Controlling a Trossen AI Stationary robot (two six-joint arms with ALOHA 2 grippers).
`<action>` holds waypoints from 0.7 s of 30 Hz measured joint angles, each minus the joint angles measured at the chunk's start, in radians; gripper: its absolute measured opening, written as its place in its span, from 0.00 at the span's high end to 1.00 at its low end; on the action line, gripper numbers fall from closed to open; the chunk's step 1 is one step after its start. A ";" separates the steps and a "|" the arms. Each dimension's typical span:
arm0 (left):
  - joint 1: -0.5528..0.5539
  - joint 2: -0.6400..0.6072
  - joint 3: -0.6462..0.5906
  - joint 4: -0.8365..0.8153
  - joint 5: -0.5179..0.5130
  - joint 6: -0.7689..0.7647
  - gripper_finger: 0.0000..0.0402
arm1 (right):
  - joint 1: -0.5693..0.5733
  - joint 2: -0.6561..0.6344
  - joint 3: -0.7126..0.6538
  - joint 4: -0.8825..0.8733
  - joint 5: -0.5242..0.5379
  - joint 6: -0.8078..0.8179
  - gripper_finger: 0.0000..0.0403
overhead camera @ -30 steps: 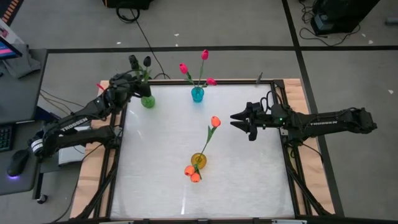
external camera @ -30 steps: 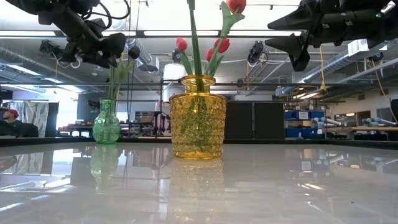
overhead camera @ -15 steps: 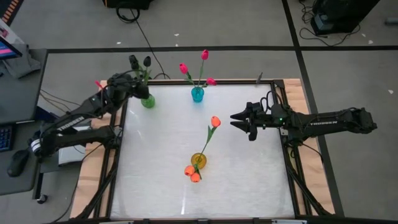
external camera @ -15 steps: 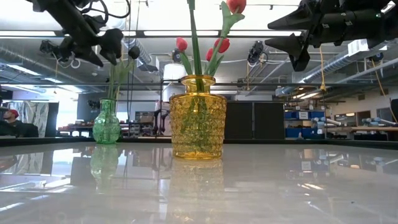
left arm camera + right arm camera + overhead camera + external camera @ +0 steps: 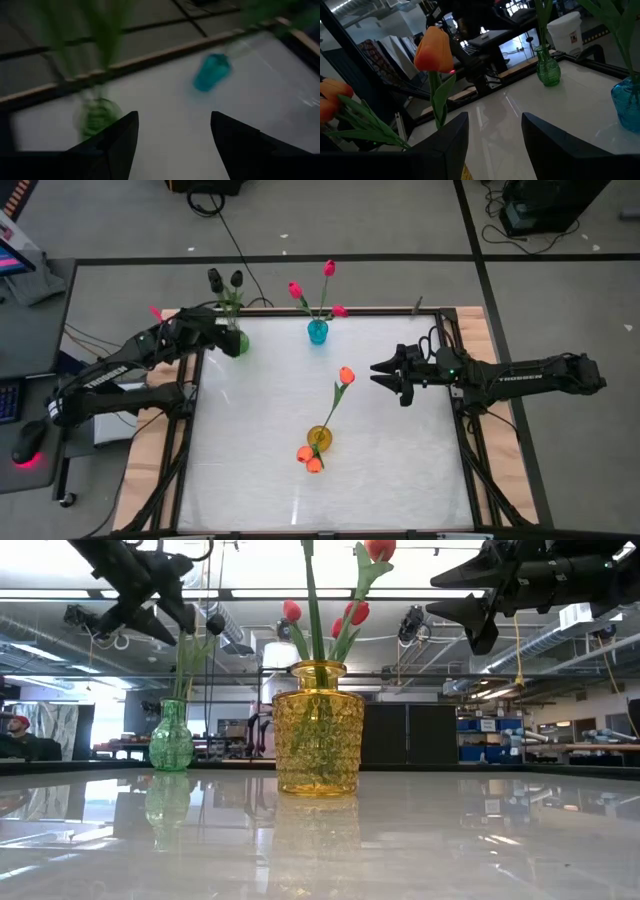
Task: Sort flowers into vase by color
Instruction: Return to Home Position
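Since the green vase (image 5: 97, 116), tulip stems (image 5: 107, 30) upright, stands just ahead of the open, empty left gripper (image 5: 172, 145), backing straight away looks safest; the right gripper (image 5: 495, 145) idles, spread.

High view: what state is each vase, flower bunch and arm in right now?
Green vase: upright, holds black flowers.
Blue vase: upright, holds three pink flowers.
Yellow vase: upright, holds three orange flowers.
Left arm: beside the green vase, jaws open, empty.
Right arm: raised, right of the yellow vase, jaws open, empty.
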 joint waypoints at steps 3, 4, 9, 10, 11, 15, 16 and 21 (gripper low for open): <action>-0.066 0.000 0.000 0.000 0.026 -0.003 0.37 | 0.000 0.000 0.000 0.000 0.000 0.000 0.52; -0.089 0.000 0.000 0.000 0.026 -0.005 0.37 | 0.000 0.000 0.000 0.000 0.000 0.000 0.52; -0.224 0.006 -0.008 0.015 -0.019 -0.011 0.37 | 0.000 0.000 0.000 0.000 0.000 0.000 0.52; -0.254 0.012 -0.008 0.015 -0.036 -0.016 0.37 | 0.000 0.000 0.000 0.000 0.000 0.000 0.52; -0.283 0.017 -0.009 0.015 -0.054 -0.019 0.37 | 0.000 0.000 0.000 0.000 0.000 0.000 0.52; -0.385 0.033 -0.009 0.020 -0.135 -0.022 0.37 | 0.000 0.000 0.000 0.000 0.000 0.000 0.52; -0.408 0.039 -0.009 0.021 -0.148 -0.023 0.37 | 0.000 0.000 0.000 0.000 0.000 0.000 0.52; -0.478 0.071 -0.010 0.072 -0.153 0.024 0.37 | 0.000 0.000 0.000 0.000 0.000 0.000 0.52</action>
